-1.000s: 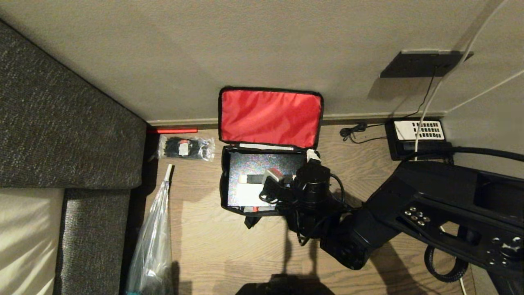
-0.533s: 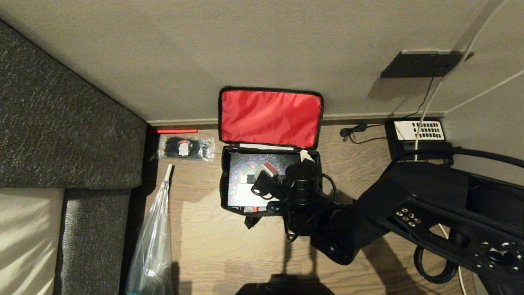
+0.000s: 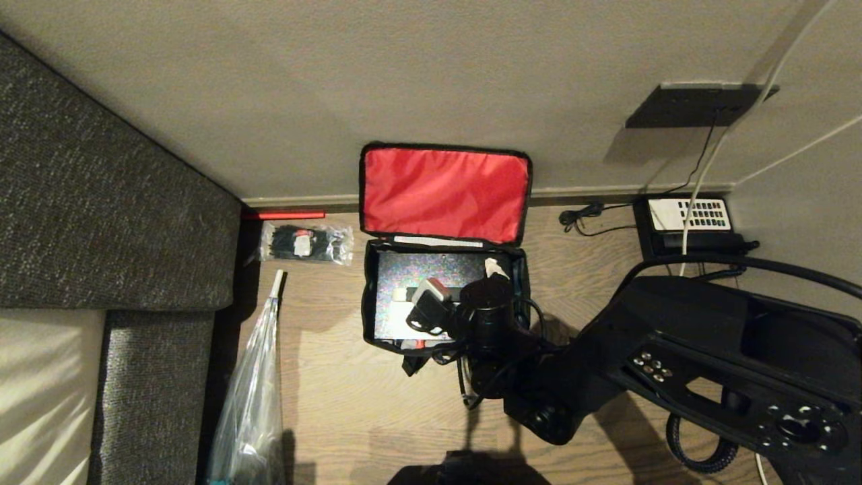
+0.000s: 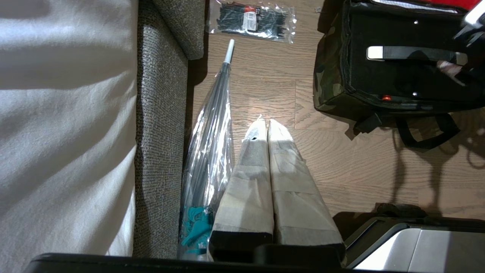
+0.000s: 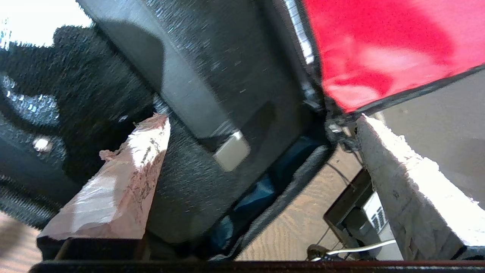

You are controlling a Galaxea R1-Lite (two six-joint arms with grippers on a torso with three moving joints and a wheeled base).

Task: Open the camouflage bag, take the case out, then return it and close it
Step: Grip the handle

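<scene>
Left gripper [image 4: 265,131] parked over the wood floor beside the sofa, taped fingers pressed together, holding nothing. Boxy camouflage fabric bag [image 3: 369,306] sits open against the wall, red-lined lid up, with the flat black speckled hard case [image 3: 431,273] inside. Right gripper [image 5: 261,125], jaws spread wide, hovers over the case's strap handle [image 5: 201,110]; best to straddle the strap at mid-length before closing, and lift level to clear the bag walls.

The right arm [image 3: 673,350] reaches in from the near right, bent at the elbow, with its wrist angled toward the far left. The right gripper [image 5: 261,125] points downward with its two padded fingers [image 5: 113,189] spread wide apart, nothing held between them. The left gripper [image 4: 267,125] hangs on the near left, pointing down, its fingers pressed together.
</scene>
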